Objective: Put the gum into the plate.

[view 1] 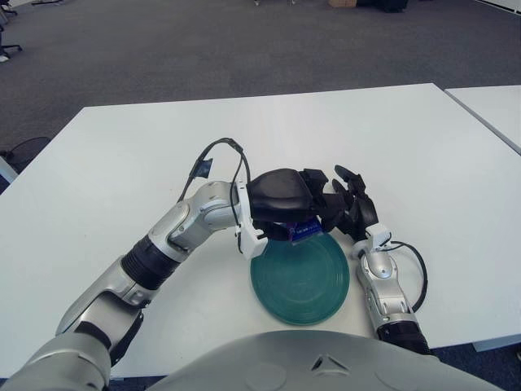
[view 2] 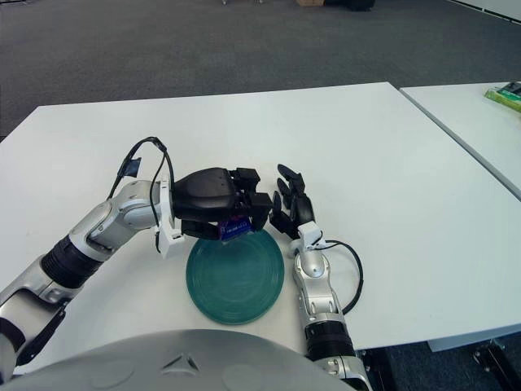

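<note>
A round dark green plate (view 1: 299, 281) lies on the white table near its front edge. My left hand (view 1: 303, 208) reaches in from the left and hovers over the plate's far rim. Its fingers are curled around a small blue gum pack (view 1: 305, 233), which hangs just above the plate's far edge. It also shows in the right eye view (view 2: 236, 229). My right hand (view 1: 352, 204) stands just right of the plate's far right rim, fingers spread and pointing away, holding nothing.
The white table (view 1: 122, 163) stretches far to the back and sides. A second white table (view 1: 492, 106) stands to the right across a narrow gap, with a green object (view 2: 506, 96) on it. Grey carpet lies beyond.
</note>
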Controlling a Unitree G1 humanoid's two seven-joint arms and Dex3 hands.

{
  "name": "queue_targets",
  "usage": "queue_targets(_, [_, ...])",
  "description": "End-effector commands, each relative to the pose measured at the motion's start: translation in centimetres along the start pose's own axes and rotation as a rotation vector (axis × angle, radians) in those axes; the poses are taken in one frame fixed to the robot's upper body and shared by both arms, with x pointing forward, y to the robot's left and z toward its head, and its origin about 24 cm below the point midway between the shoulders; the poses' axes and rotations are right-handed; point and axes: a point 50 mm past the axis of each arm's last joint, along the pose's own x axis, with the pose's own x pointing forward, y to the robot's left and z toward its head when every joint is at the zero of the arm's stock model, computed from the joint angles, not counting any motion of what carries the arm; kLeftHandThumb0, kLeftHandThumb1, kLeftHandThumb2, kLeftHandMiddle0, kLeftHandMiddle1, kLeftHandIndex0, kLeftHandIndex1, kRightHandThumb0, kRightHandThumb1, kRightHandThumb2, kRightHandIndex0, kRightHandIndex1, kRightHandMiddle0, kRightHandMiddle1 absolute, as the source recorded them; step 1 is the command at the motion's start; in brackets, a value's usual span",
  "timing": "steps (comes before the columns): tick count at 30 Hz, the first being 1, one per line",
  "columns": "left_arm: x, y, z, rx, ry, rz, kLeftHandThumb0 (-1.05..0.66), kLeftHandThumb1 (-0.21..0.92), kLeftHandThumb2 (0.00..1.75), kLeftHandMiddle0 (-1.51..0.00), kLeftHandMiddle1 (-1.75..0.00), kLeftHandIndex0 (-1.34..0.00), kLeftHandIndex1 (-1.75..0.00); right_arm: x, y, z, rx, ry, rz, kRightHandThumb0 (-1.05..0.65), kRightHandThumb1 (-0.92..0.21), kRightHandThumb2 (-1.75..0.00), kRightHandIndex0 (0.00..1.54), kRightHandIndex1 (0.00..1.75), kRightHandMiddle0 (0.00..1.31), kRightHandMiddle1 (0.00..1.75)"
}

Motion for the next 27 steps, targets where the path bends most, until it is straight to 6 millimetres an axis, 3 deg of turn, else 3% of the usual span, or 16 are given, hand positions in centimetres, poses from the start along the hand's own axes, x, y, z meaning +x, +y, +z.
queue_targets(1, [-0.1,0.4,0.2,0.094,-0.029,-0.045,0.00,0.02,1.60,-0.83,-1.74,-0.69,-1.59,-2.0,0.0,-3.4,-0.012,0.206,-0.016,-0.58,-0.92,-0.85,0.33,0.02,0.00,0.67])
queue_targets(2, [-0.1,0.3,0.1,0.110,-0.034,-0.060,0.00,0.05,1.54,-0.80,-1.74,-0.73,-1.49,-2.0,0.1,-3.4,-0.011,0.208,-0.018,-0.58,-0.92,-0.85,0.33,0.02,0.00,0.67])
queue_targets(5, [-0.2,0.1,0.0,0.155,-0.041,-0.100,0.00,0.18,1.46,-0.64,-1.74,-0.61,-1.66,-2.0,0.2,-3.5,0.000,0.220,-0.024,-0.58,-0.92,-0.86,0.33,0.01,0.00,0.67])
queue_targets(9, [0.1,-0.5,0.0,0.175,-0.054,-0.167,-0.01,0.25,1.39,-0.55,-1.75,-0.55,-1.72,-2.0,0.3,-3.9,0.025,0.245,-0.032,-0.57,-0.92,-0.86,0.32,0.01,0.00,0.67])
queue_targets(17, [0.3,-2.6,0.9,0.116,-0.066,-0.262,-0.01,0.29,1.35,-0.52,-1.75,-0.52,-1.74,-1.8,0.2,-4.4,0.037,0.284,-0.039,-0.58,-0.92,-0.86,0.30,0.00,0.00,0.66])
queue_targets(27, [0.5,-2.2,0.8,0.081,-0.070,-0.247,-0.01,0.30,1.34,-0.51,-1.75,-0.51,-1.74,-1.6,0.0,-4.5,0.008,0.297,-0.026,-0.59,-0.92,-0.84,0.27,0.00,0.00,0.63])
